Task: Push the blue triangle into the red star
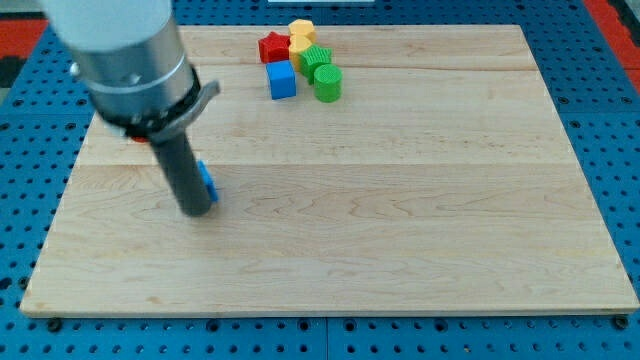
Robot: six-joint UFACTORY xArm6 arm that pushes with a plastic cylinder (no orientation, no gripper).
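My tip [198,210] rests on the wooden surface [400,200] at about nine o'clock, touching a blue block [208,182] whose shape the rod mostly hides. The rod carries no jaws. At twelve o'clock sits a cluster: red star [272,46], yellow blocks [301,37], blue cube [282,79], green blocks [322,72]. No writing is legible.

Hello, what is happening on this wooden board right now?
A robot arm is pushing blocks with a dark rod. My tip is right beside the blue triangle, which is mostly hidden behind the rod. The red star sits far off at the view's top, clustered with yellow, green and blue blocks.
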